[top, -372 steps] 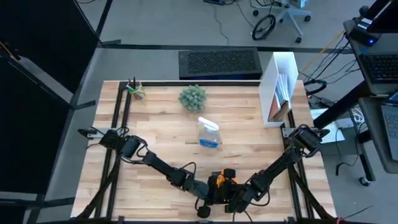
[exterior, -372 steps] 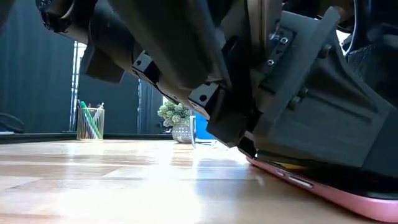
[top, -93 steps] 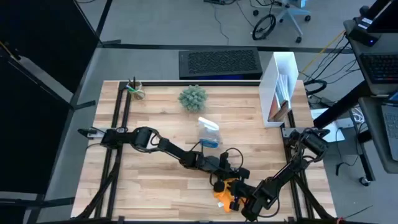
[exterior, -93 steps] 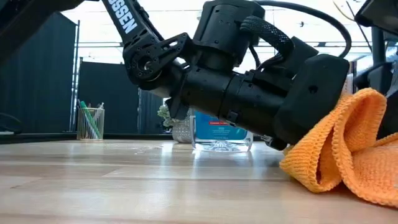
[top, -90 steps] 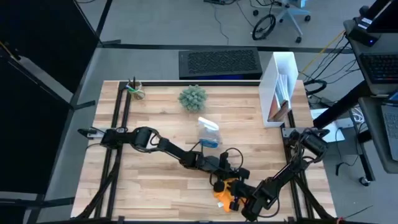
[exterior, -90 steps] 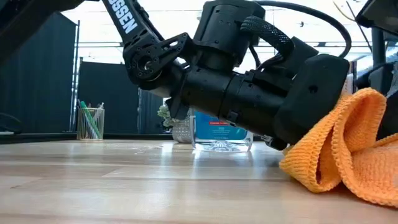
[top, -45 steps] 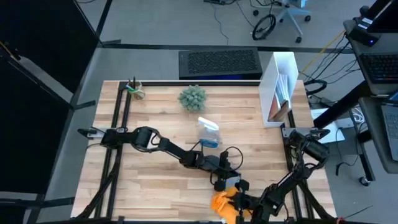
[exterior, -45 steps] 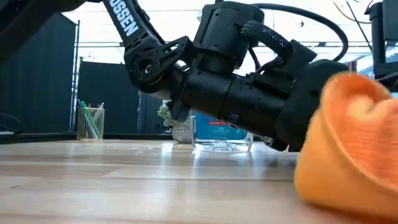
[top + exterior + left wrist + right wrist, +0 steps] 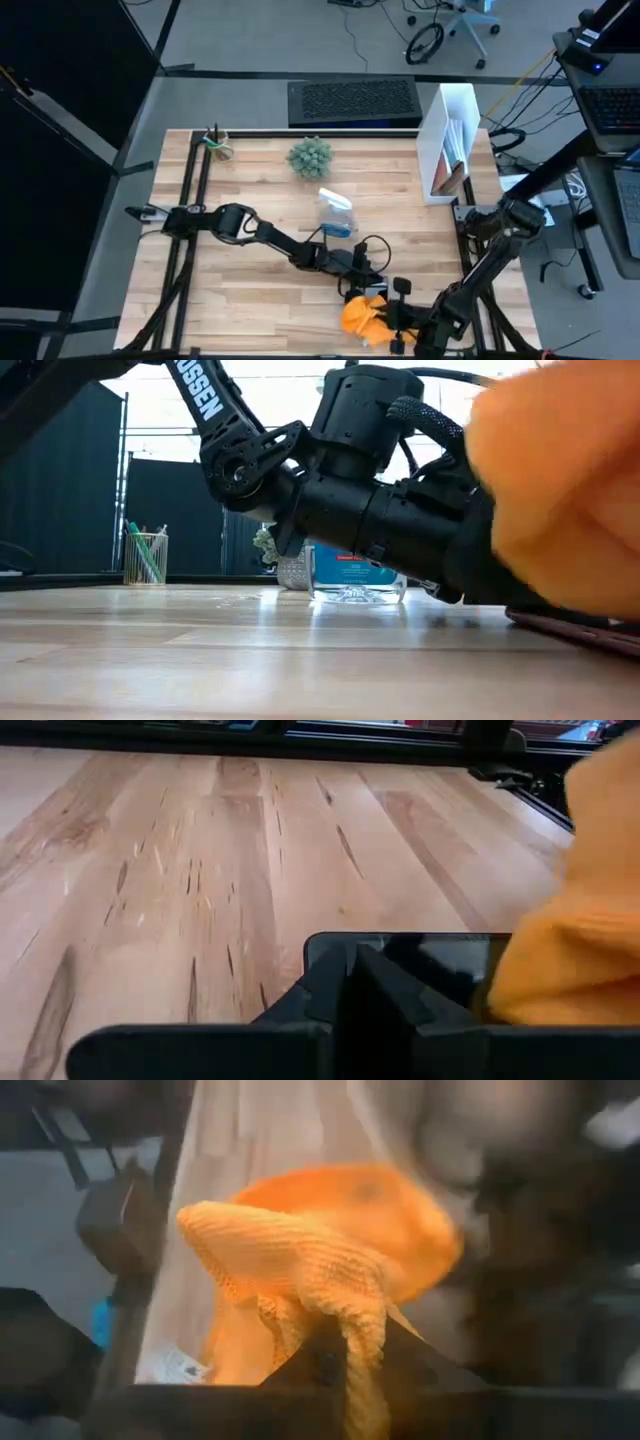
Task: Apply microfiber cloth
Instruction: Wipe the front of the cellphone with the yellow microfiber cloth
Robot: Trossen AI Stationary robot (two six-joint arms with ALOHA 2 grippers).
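Microfiber cloth (image 9: pixel 362 318) bunched between right fingers (image 9: pixel 330 1358), above phone (image 9: pixel 440 960).

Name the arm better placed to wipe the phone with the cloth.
Right. The right gripper is shut on the microfiber cloth, beside the phone. The left gripper is at the phone and holds no cloth.

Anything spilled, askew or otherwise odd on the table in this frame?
Nothing spilled or damaged. The microfiber cloth hangs bunched from the right hand above the phone, which the left hand pins. The spray bottle stands upright.
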